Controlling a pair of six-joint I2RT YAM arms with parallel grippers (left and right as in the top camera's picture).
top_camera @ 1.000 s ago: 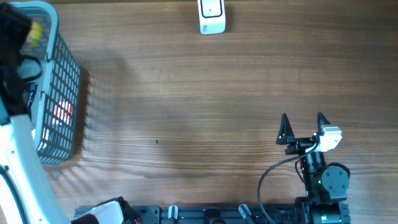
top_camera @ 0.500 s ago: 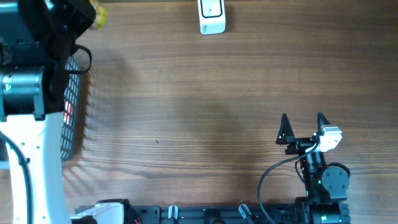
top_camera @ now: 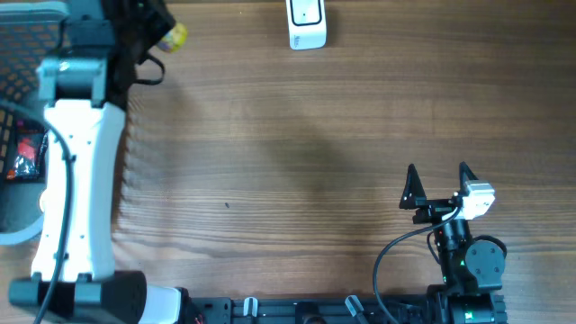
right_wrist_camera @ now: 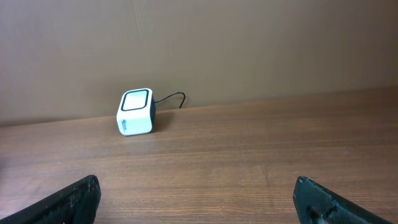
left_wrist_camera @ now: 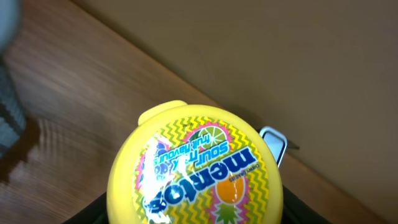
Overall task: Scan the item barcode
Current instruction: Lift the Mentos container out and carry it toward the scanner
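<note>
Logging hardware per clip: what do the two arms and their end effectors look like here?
Left arm: long white shell, black joints, thin black cable along it. Right arm: black, looping black cable, white block beside its end effector with black pointed fingers.

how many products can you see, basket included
2. A round yellow Mentos tub is held in the left gripper, far left; a red packet lies in the grey mesh basket. The white arm over the basket may hide more.
</note>
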